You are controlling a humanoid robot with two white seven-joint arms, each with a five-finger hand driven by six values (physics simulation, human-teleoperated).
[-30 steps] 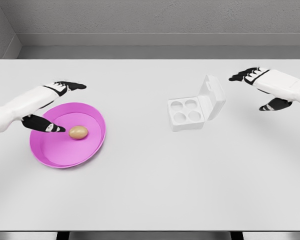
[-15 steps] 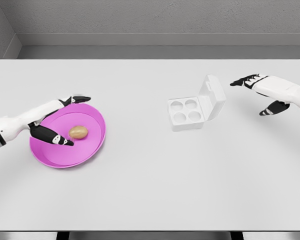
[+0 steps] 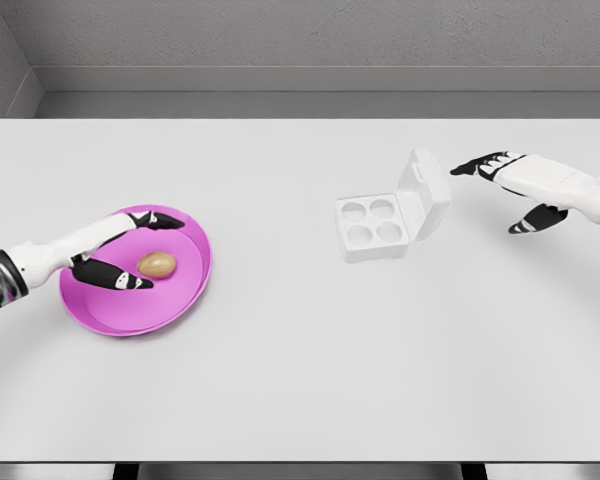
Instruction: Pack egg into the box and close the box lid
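Observation:
A brown egg (image 3: 157, 264) lies in a shallow magenta plate (image 3: 183, 296) at the table's left. My left hand (image 3: 145, 250) is low over the plate with fingers spread on either side of the egg, close to it but not closed on it. A white egg box (image 3: 384, 225) with four empty cups stands right of centre, its lid (image 3: 426, 192) tilted up at the right side. My right hand (image 3: 505, 190) hovers open just right of the lid, not touching it.
The white table (image 3: 300, 370) stretches wide around both objects. A grey wall runs along the back edge. The table's front edge is near the bottom of the view.
My left hand has dropped lower and moved right, bringing its fingers around the egg. My right hand has shifted slightly left and down toward the box lid.

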